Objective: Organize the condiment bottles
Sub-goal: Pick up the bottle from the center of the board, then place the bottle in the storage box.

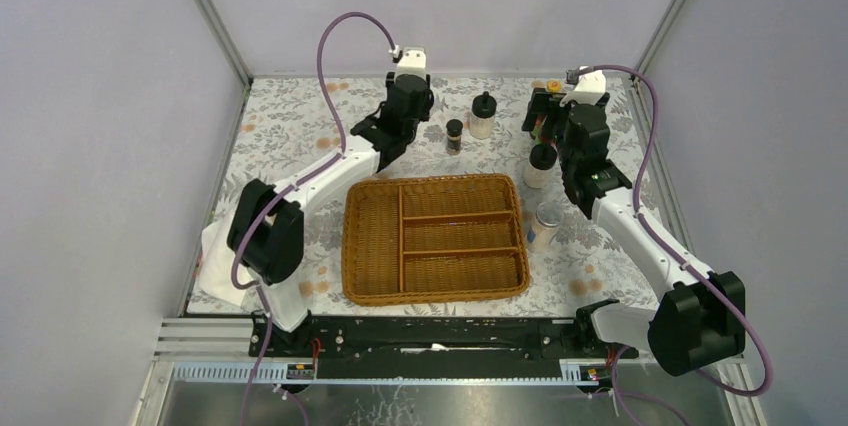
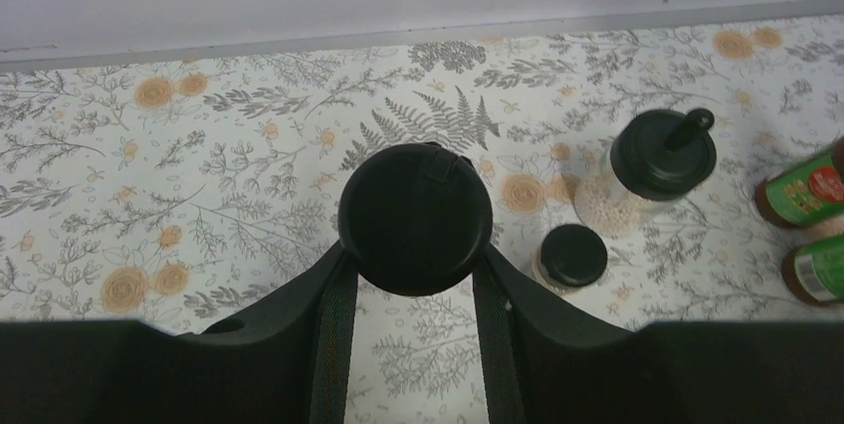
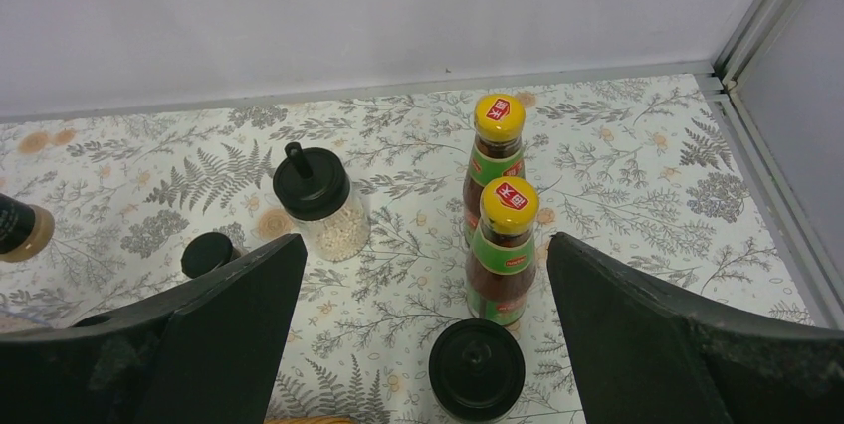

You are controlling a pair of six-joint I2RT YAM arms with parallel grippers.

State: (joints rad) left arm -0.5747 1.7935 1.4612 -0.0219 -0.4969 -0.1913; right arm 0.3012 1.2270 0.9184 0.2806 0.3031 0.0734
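Left wrist view: the left tool (image 2: 414, 263) is clamped on a black-capped jar (image 2: 414, 215), one finger pressed to each side of the cap, with the floral tabletop (image 2: 199, 145) beneath. To its right stand a smaller black-capped jar (image 2: 572, 257) and a cream jar with a knobbed lid (image 2: 662, 153). The right tool (image 3: 423, 265) gapes wide and holds nothing. Two yellow-capped bottles (image 3: 509, 235) stand upright ahead of it, and another knobbed-lid jar (image 3: 476, 364) is nearer. A wicker basket (image 1: 348, 246) lies mid-tabletop, with a silver-lidded shaker (image 1: 546, 226) just beside its right edge.
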